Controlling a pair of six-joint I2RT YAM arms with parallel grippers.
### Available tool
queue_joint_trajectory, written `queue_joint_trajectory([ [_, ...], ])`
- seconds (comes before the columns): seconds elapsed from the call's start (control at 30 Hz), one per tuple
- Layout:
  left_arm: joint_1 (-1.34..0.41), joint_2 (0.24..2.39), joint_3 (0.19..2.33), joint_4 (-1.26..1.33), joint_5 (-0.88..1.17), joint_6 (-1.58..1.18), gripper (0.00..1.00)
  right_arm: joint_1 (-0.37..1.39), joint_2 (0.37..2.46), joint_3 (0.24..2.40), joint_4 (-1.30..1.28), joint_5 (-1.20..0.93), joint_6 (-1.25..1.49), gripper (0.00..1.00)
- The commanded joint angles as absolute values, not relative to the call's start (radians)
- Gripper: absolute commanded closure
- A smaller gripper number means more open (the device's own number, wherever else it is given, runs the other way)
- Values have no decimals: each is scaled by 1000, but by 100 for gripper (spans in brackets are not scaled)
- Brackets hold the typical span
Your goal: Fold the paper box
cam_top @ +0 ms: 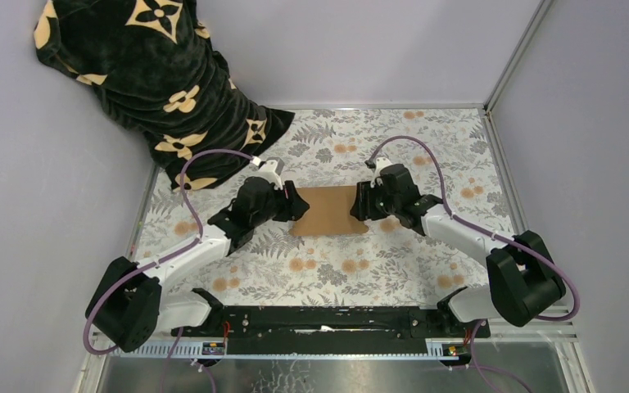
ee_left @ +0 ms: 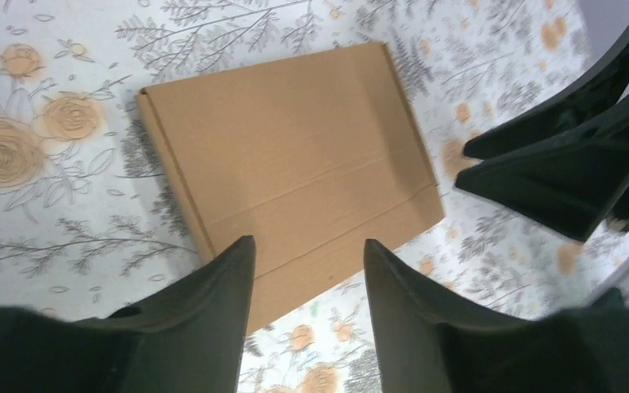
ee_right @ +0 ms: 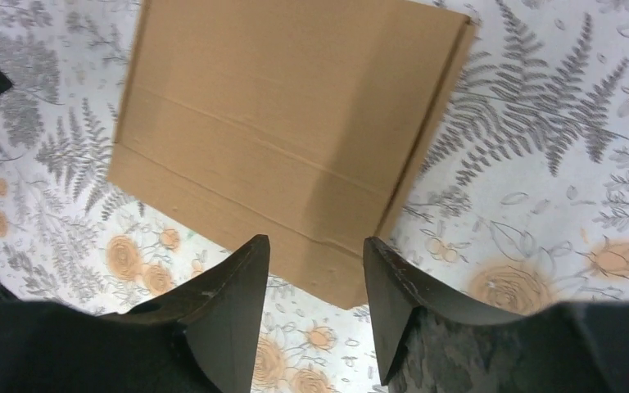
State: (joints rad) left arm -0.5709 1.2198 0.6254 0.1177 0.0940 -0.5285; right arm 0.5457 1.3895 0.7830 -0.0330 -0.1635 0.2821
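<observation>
Floral tablecloth (cam_top: pixel 393 270) beneath flat paper box (cam_top: pixel 328 210)

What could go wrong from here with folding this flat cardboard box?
The paper box lies flat on the tablecloth, the left jaws and the right jaws both open and empty at its short ends; a nudge may slide it rather than lift a flap.
The left arm and right arm face each other across it, so pushing inward together could make them collide.
The left purple cable loops near the black patterned cloth and might snag.
</observation>
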Motion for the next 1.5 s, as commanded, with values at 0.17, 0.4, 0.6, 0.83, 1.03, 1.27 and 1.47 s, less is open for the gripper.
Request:
queue_joint_trajectory([
  [0.17, -534, 1173, 499, 174, 67, -593, 2, 418, 1352, 644, 141, -336, 321, 12],
  [0.4, -529, 1124, 440, 259, 24, -608, 2, 404, 1366, 621, 236, -414, 356, 9],
  [0.6, -519, 1158, 394, 394, 84, -611, 2, 399, 1412, 617, 308, -460, 401, 1],
  [0.83, -514, 1199, 350, 492, 130, -605, 2, 397, 1446, 620, 337, -472, 417, 0],
  [1.03, -512, 1248, 360, 521, 156, -600, 2, 396, 1471, 609, 361, -476, 428, 0],
  [1.27, -511, 1312, 362, 560, 171, -605, 1, 396, 1491, 602, 388, -487, 439, 0],
  [1.47, -512, 1354, 351, 616, 187, -610, 2, 395, 1504, 600, 407, -496, 445, 0],
])
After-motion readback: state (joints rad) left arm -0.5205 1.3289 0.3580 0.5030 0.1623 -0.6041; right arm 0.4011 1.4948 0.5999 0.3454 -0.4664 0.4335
